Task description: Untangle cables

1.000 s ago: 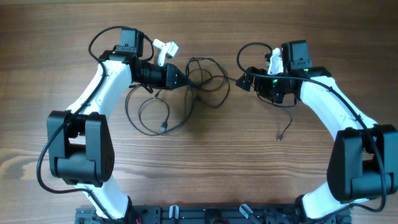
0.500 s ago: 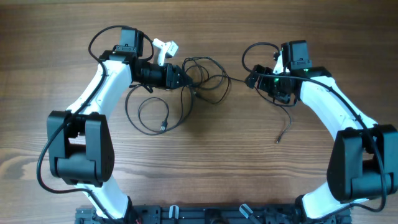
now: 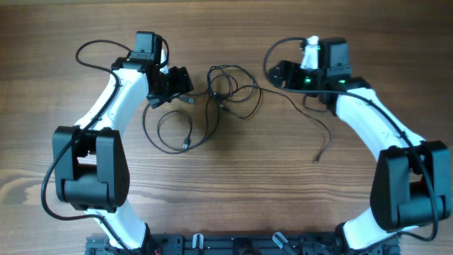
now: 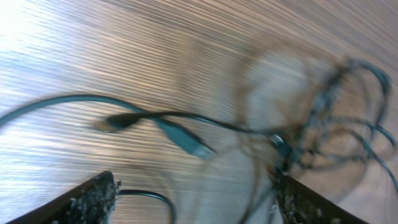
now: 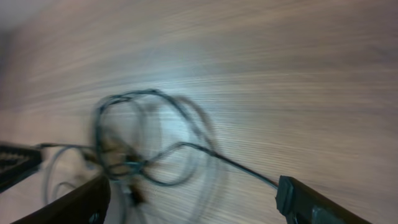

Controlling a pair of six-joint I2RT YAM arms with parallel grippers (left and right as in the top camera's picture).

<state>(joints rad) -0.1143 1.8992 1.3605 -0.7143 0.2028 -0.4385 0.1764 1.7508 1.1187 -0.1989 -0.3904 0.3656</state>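
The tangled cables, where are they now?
In the overhead view, the cables lie at top centre of the table, between the left tool and the right tool.

Reaches inward with both arms, elbows bowed outward; holds left pincer (image 3: 185, 79) and right pincer (image 3: 277, 73) spread wide, pointed toward each other.

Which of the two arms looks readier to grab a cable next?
Probably left. The left gripper is open with a plug end lying just ahead of it; the right gripper, also open, only has a strand beside it.
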